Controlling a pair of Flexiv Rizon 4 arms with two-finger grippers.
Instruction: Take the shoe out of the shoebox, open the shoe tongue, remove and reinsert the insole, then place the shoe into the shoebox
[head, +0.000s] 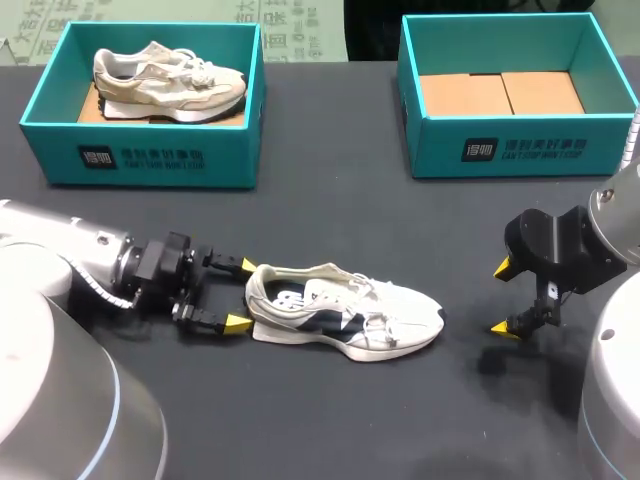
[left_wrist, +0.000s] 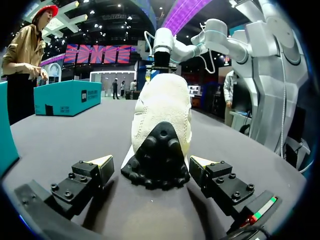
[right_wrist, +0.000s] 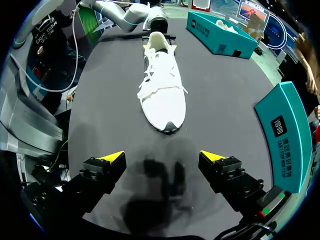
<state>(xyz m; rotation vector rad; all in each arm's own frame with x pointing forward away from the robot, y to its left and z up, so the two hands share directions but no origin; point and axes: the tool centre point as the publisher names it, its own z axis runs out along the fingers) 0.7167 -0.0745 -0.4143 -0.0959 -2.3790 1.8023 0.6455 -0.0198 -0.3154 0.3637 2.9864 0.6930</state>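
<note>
One white shoe (head: 345, 315), out on the dark surface (head: 330, 420). Rests on its sole, heel between the wide-spread fingers of the left end effector (head: 240, 295), neither pad visibly pressing. Points its toe toward the right end effector (head: 504, 298), also spread wide and well apart. Looks light, soft in the upper, firmer at heel counter and sole. Probably best pinched across the heel; laces and tongue likely floppy.
</note>
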